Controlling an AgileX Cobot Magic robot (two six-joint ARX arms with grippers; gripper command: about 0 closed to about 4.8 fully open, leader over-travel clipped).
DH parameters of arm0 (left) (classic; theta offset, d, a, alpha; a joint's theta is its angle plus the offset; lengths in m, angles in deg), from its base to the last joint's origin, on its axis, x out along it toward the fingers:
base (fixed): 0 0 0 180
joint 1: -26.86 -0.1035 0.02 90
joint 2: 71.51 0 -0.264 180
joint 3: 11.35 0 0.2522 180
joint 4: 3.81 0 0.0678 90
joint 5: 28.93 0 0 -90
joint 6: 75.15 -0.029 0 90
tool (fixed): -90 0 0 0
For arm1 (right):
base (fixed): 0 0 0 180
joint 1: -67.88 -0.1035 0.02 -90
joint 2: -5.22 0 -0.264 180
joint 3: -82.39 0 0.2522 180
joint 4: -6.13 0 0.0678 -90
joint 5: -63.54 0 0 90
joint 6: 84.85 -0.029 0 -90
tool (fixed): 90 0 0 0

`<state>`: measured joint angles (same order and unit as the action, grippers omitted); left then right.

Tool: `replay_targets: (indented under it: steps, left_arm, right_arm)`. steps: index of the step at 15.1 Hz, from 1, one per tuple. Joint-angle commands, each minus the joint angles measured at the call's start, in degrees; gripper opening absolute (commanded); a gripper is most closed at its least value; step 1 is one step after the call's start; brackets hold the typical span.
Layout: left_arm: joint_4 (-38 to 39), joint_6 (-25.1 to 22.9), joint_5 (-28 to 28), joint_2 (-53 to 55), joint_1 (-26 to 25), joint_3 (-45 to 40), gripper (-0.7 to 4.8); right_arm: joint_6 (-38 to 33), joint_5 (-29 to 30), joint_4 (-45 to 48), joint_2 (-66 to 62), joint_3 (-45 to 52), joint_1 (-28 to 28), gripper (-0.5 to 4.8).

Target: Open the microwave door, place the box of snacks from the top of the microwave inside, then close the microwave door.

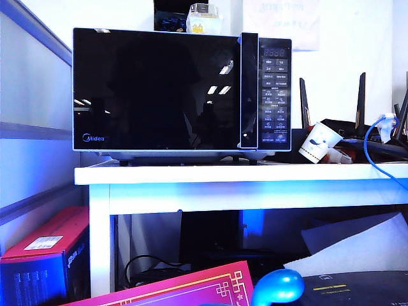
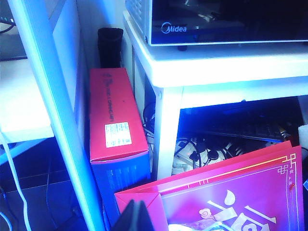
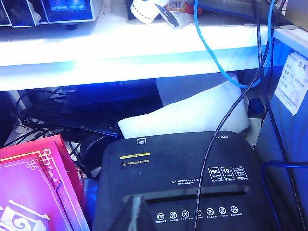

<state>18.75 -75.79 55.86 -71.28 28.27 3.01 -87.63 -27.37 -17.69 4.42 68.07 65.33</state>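
The microwave (image 1: 275, 95) stands on the white table (image 1: 242, 173). Its glossy black door (image 1: 153, 83) is closed, with the handle strip (image 1: 248, 89) beside the button panel. The box of snacks (image 1: 204, 19), pale with yellowish contents, sits on top of the microwave near the back. My left gripper (image 2: 137, 217) is low in front of the table, shut with nothing in it, and the microwave's logo corner (image 2: 173, 29) shows far above it. My right gripper (image 3: 134, 215) is shut and empty over a black shredder (image 3: 178, 173). Neither gripper shows in the exterior view.
A dark container with blue pieces (image 1: 171, 19) sits beside the snack box. A tipped paper cup (image 1: 317, 141), router antennas (image 1: 361, 95) and a blue cable (image 1: 373, 159) lie right of the microwave. Below are a red box (image 2: 115, 130), a pink gift bag (image 2: 231, 192) and cables.
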Motion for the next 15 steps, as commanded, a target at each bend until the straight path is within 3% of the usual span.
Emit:
replay_targets:
  steps: [1, 6, 8, 12, 13, 15]
  left_arm:
    - [0.7, -0.44, 0.02, -0.2, -0.13, -0.22, -0.06]
    - [-0.28, 0.26, -0.17, -0.2, -0.13, -0.07, -0.06]
    - [-2.69, 4.33, 0.11, -0.2, -0.15, 4.17, -0.06]
    - [-4.17, 4.26, 7.96, 7.89, -0.17, 24.98, -0.06]
    - [-5.84, 3.19, 7.21, 12.41, -0.17, 30.23, -0.06]
    - [-5.03, 2.78, 6.45, 27.65, -0.17, 48.41, -0.06]
  right_arm:
    - [-0.26, -0.02, 0.28, -0.02, 0.46, -0.07, -0.03]
    - [-0.26, 0.0, 2.75, 0.04, 0.28, -0.11, -0.03]
    - [-0.26, 0.11, 7.61, 0.04, -1.64, -0.13, -0.03]
    - [-0.31, 0.87, 7.8, -0.37, -14.4, -0.39, -0.03]
    - [-0.31, 0.83, 7.8, -1.38, -17.79, -0.39, -0.03]
    - [-0.28, 0.42, 8.92, -7.69, -27.69, -0.37, -0.03]
